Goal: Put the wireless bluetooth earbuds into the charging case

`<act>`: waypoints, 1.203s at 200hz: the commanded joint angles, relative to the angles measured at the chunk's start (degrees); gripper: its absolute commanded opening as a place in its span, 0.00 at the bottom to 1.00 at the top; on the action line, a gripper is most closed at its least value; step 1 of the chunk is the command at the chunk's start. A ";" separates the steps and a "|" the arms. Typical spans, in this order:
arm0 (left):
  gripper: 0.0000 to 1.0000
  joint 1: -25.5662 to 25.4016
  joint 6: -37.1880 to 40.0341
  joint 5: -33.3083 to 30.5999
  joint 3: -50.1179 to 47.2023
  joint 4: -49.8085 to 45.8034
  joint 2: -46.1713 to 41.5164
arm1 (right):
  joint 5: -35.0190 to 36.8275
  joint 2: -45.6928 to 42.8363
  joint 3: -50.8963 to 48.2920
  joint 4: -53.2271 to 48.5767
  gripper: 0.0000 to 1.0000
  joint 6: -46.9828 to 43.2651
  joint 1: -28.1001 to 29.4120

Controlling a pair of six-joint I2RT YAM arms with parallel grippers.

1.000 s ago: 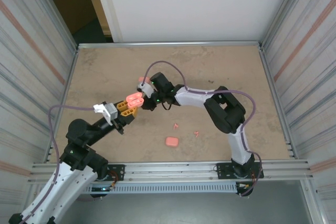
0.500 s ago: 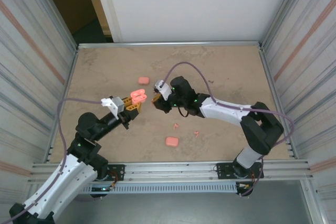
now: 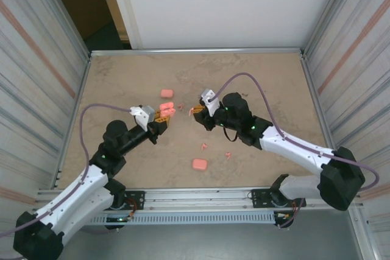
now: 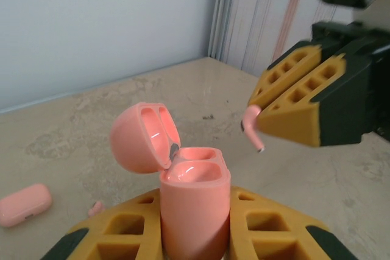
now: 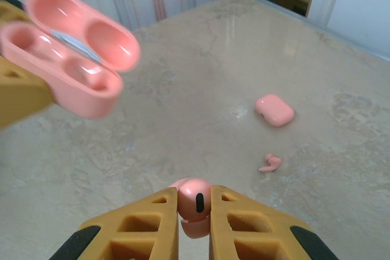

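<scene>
My left gripper (image 4: 195, 226) is clamped on the open charging case (image 4: 194, 190), held upright | my right gripper (image 5: 194, 214) pinches one earbud (image 5: 194, 200), at 3 o'clock of that case from above, near but apart | loose earbuds (image 3: 204, 147) lie on the table (image 3: 268, 77) between 4 and 5 o'clock | closed case (image 3: 199, 164) at 5 o'clock

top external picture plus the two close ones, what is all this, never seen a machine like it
It is two robot arms bolted to a table. The overhead picture looks down from behind them; the other two come from cameras on each wrist. The left hand is shut on an open pink charging case, lid up. The right hand pinches one small pink earbud, apart from the case. On the table lie two closed pink cases and some loose earbuds.
</scene>
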 commanded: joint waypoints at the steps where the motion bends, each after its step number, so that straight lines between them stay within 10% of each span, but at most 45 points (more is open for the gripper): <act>1: 0.00 -0.37 -0.51 3.42 -0.86 6.79 2.50 | 2.11 -3.19 -1.41 0.48 0.16 2.18 0.16; 240: 0.00 -9.59 -1.34 5.22 2.73 26.06 24.25 | 10.66 -10.08 -6.37 11.37 0.16 4.59 5.12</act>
